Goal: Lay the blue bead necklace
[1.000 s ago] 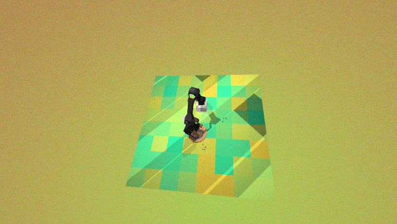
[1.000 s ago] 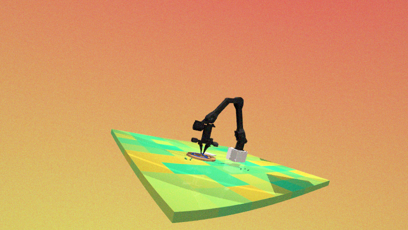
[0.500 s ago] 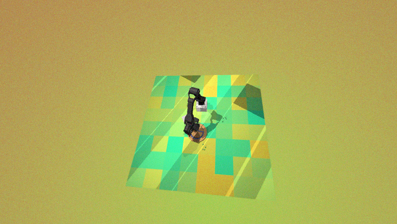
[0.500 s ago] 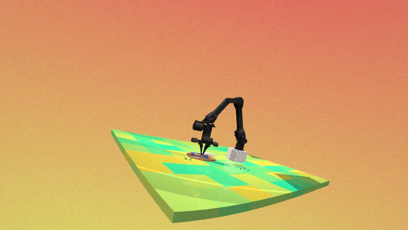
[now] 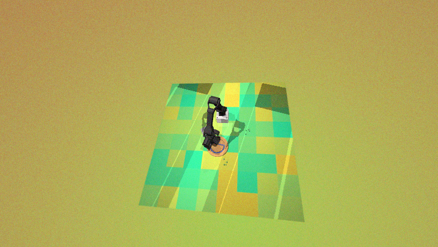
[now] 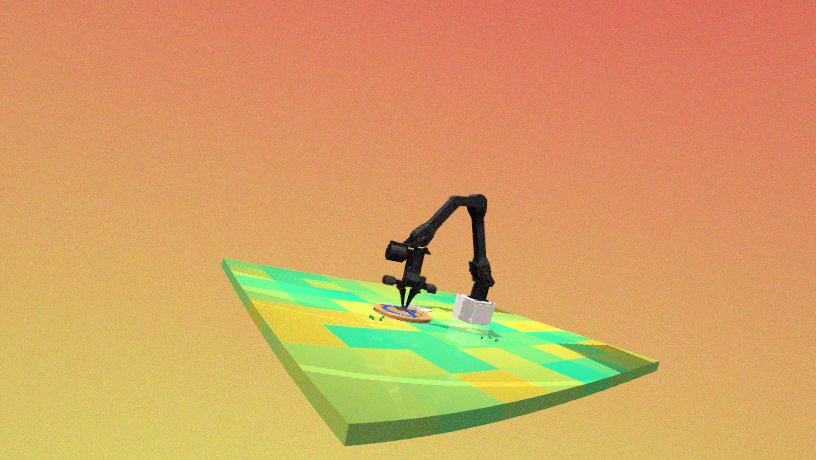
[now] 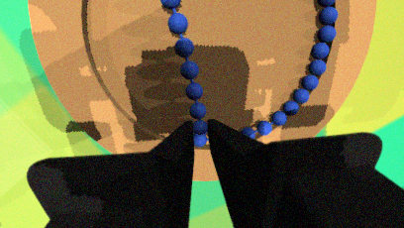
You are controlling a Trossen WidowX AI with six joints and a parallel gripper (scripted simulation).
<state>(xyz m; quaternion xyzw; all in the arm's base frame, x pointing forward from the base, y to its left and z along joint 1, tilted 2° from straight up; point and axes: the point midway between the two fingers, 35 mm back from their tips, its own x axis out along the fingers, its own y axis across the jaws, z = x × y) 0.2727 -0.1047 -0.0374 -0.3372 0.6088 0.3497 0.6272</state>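
Note:
The round tan bead board lies on the patchwork table, in front of the arm. The blue bead necklace lies on the board. In the wrist view one strand runs straight across the board's middle and another curves along its right side. They meet at my fingertips near the board's near edge. The dark groove on the left side holds no beads. My gripper points straight down at the board and is shut on a bead of the necklace.
The arm's white base block stands just behind the board. A few tiny dark beads lie in front of the board, and others lie to its right. The table is a thick slab with open edges.

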